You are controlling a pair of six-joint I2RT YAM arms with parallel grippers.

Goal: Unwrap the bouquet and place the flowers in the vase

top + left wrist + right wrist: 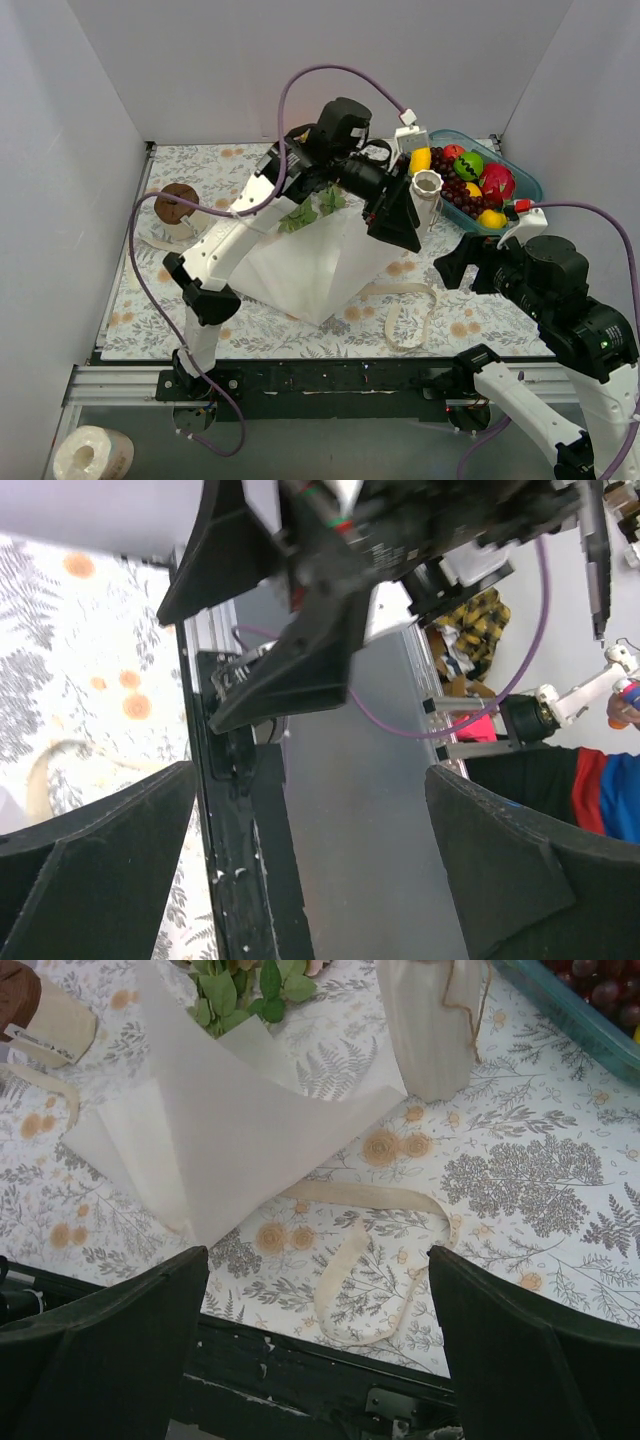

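The bouquet's paper wrap point(318, 262) lies folded on the desk point(140, 300), with the flowers' green leaves point(238, 988) at its far end. The vase point(427, 190) stands just beside it. The cream ribbon point(365, 1250) lies loose. The left pincer point(395, 218) and the right pincer point(320, 1305) both gape, empty.

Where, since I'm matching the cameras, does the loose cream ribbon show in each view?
Top external: ribbon looped on the floral mat, right of the white paper.
Left wrist: ribbon a curved strip at the left edge.
Right wrist: ribbon at centre, below the paper.
Shared landmark: the floral mat.
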